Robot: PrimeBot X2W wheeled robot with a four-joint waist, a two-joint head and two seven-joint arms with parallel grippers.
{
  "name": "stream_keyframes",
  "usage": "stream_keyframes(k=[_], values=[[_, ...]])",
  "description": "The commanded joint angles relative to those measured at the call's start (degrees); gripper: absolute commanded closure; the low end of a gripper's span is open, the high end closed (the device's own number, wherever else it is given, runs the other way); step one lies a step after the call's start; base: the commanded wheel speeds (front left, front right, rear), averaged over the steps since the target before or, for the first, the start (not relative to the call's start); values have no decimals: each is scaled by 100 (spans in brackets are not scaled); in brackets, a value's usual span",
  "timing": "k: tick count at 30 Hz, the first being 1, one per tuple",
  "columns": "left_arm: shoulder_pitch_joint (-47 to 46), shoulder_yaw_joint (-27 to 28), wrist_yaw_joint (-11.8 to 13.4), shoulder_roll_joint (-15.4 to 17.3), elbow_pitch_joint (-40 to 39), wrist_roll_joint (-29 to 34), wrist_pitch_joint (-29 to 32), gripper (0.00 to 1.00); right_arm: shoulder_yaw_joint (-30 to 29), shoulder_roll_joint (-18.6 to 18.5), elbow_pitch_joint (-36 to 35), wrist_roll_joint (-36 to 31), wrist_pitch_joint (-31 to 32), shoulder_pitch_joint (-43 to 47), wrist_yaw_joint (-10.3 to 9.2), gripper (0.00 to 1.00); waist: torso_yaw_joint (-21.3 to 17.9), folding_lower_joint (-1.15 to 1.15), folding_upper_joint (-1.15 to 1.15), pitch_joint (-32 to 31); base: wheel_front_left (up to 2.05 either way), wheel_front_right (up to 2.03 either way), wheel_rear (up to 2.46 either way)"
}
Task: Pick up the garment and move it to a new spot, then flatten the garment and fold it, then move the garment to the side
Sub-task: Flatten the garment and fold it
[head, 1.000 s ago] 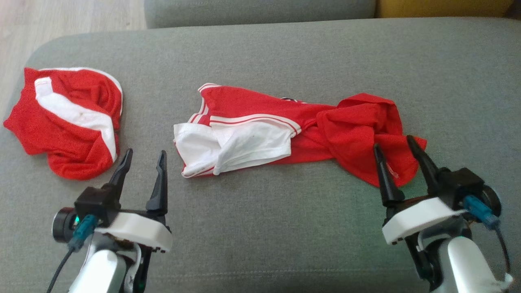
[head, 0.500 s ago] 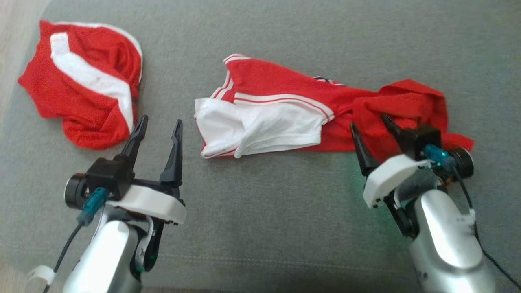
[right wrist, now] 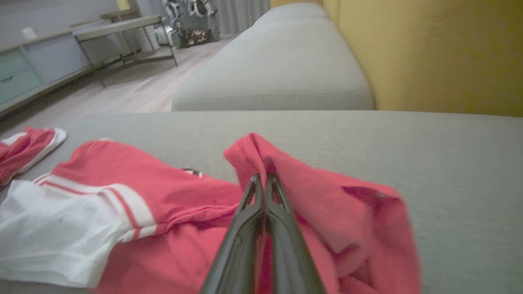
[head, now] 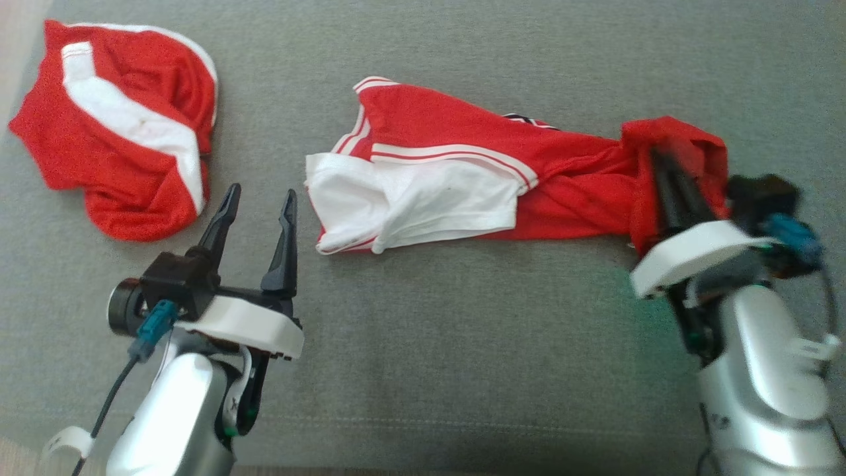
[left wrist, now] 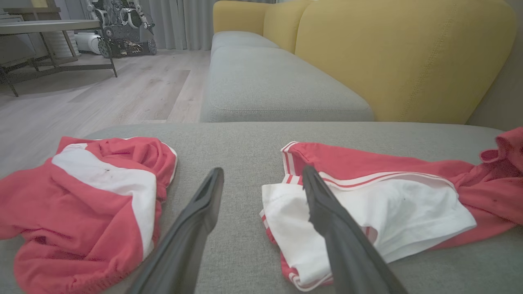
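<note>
Within the last second our right pincer [head: 661,162] has gone from spread wide, just short of the cloth, to clenched. Its two dark fingers are now pressed together on a fold of red fabric at the bunched end of the garment [head: 462,172], at the right of the head view. The right wrist view shows it plainly: the right pincer [right wrist: 263,177] pinches a raised ridge of red cloth. The head camera has also shifted, so we do not read the garment's changed place in the frame as a move.

The rest of the garment lies stretched across the middle of the grey cushion [head: 462,344], its white panel toward the left. Our left pincer [head: 260,193] hangs released, empty, above the cushion between this garment and a second red-and-white garment [head: 112,152] at the upper left.

We judge that the grasp is made and a short tug to straighten the cloth comes next; folding is not yet begun.

We can read no brand or writing. A small dark mark [head: 522,119] at the garment's upper edge is too small to make out.
</note>
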Motion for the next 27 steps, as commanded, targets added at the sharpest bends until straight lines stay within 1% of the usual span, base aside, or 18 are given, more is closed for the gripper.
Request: stream_keyframes(k=[1, 6, 9, 10, 14, 17, 22, 27], values=[[-220, 273, -5, 126, -173, 64, -65, 0, -217, 1, -386, 100, -38, 138, -4, 100, -124, 0, 0, -5, 0, 0, 0], [-205, 299, -12, 145, -205, 83, -68, 0, -1041, 1, -654, 240, 81, 566, -4, 100, -275, 0, 0, -19, 0, 0, 0], [-195, 314, -11, 158, -211, 85, -69, 0, -1247, 2, -608, 270, 156, 702, -4, 100, -342, 0, 0, -16, 0, 0, 0], [-191, 319, -14, 165, -214, 84, -69, 0, -1315, 2, -559, 282, 197, 746, -4, 0, -370, 0, 0, -15, 0, 0, 0], [-173, 336, -18, 189, -208, 79, -70, 0, -1448, 2, -373, 403, 172, 792, -4, 0, -449, 0, 0, -25, 0, 0, 0], [-148, 347, -13, 207, -203, 74, -70, 0, -1386, 2, -426, 430, 60, 810, -4, 0, -482, 0, 0, -57, 0, 0, 0], [-71, 368, 32, 238, -213, 64, -71, 0, -1056, 2, -957, 227, -180, 853, -4, 0, -496, 0, 0, -142, 0, 0, 0], [58, 391, 84, 278, -210, 36, -67, 0, -575, 2, -1560, 17, -88, 987, -4, 0, -499, 0, 0, -306, 0, 0, 0]])
